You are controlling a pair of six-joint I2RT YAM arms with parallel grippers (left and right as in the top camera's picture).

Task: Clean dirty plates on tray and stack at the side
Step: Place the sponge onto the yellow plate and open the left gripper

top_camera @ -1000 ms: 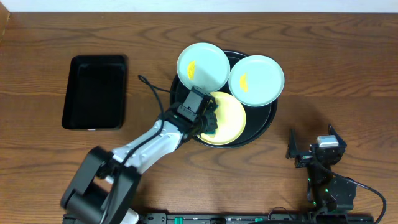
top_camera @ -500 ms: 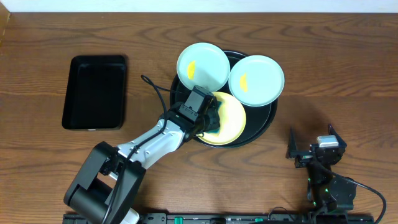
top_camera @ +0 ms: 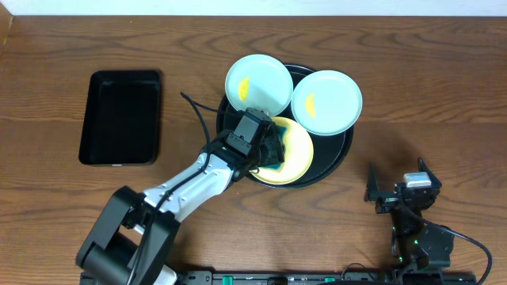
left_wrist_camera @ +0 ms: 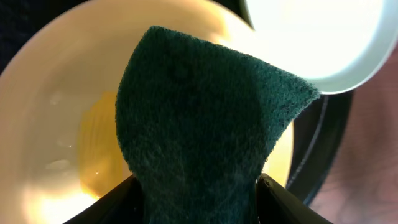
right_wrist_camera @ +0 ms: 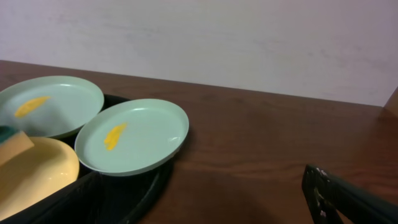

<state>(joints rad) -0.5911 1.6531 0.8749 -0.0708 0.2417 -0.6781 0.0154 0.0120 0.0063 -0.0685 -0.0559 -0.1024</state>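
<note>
Three plates lie on the round black tray (top_camera: 337, 154): a light blue plate (top_camera: 258, 82) at the back left, a second light blue plate (top_camera: 326, 102) at the back right, each with a yellow smear, and a pale yellow plate (top_camera: 295, 150) in front. My left gripper (top_camera: 269, 149) is over the yellow plate's left side, with a dark green sponge (left_wrist_camera: 199, 112) filling the gap between its jaws and touching both. The sponge hangs above the yellow plate (left_wrist_camera: 62, 112). My right gripper (top_camera: 398, 180) is held open above the table, right of the tray, holding nothing.
A rectangular black tray (top_camera: 121, 117) sits at the left of the wooden table. In the right wrist view the nearer blue plate (right_wrist_camera: 134, 134) overhangs the round tray's rim (right_wrist_camera: 124, 193). One right finger (right_wrist_camera: 348, 199) shows at the lower right.
The left gripper has shifted slightly over the yellow plate, and more of the green sponge shows beside it. The right arm has not moved.
</note>
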